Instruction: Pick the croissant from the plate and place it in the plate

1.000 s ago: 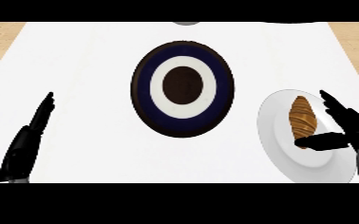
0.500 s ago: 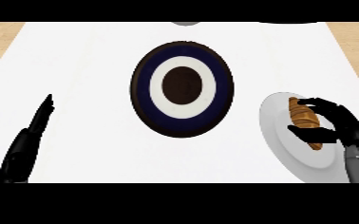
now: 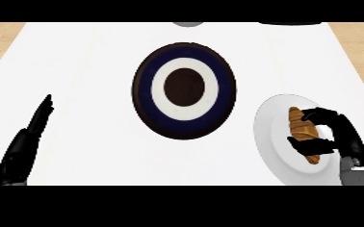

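R robot hand (image 3: 340, 132), open beside the white plate (image 3: 274, 137) a sec ago, now has fingers + thumb curled round the croissant (image 3: 301, 129), which still lies on that plate, so grasp looks made, lift is next. L robot hand (image 3: 25, 146) rests open, lower left of counter (image 3: 85, 67). Farther off, dark plate (image 3: 153, 89) is the likely target

The right robot hand (image 3: 335, 133) curls fingers and thumb round the croissant (image 3: 301, 129) lying on the white plate (image 3: 274, 131) at the right of the white worktop (image 3: 85, 57). A dark ringed plate (image 3: 183, 87) lies mid-worktop; the left robot hand (image 3: 27, 137) rests open, lower left
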Controlling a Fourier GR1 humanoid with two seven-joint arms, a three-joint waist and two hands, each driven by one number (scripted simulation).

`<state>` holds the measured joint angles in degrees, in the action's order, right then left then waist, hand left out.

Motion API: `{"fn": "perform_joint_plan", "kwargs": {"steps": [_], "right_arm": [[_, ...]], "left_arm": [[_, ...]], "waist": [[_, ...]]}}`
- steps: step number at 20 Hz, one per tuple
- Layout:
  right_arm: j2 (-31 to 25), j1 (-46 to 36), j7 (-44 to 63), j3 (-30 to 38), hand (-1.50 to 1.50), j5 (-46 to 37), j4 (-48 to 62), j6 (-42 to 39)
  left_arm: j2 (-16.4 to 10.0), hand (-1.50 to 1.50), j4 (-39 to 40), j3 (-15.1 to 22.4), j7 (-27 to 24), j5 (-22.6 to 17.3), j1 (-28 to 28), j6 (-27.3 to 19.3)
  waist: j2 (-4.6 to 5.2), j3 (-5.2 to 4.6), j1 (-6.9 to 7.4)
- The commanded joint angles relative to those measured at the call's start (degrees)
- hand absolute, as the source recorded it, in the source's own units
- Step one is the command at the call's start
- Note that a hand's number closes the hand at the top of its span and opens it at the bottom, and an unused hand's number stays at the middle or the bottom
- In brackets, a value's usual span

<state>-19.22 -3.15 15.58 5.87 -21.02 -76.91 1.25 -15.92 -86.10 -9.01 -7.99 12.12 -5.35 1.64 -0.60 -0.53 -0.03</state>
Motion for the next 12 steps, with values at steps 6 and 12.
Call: {"fn": "perform_joint_plan", "kwargs": {"steps": [6,12], "right_arm": [[4.4,17.1,11.9,-6.7,1.50,-23.6,-11.5,19.9],[6.4,27.1,18.7,-8.5,1.50,-35.8,-32.8,25.7]], "left_arm": [[1.6,0.00,-0.9,0.8,-0.5,1.3,-2.0,-1.6],[-1.4,0.00,-0.7,-2.3,1.3,-1.6,0.2,1.5]], "waist": [[0.14,0.33,-1.58],[0.25,0.38,-1.31]]}}
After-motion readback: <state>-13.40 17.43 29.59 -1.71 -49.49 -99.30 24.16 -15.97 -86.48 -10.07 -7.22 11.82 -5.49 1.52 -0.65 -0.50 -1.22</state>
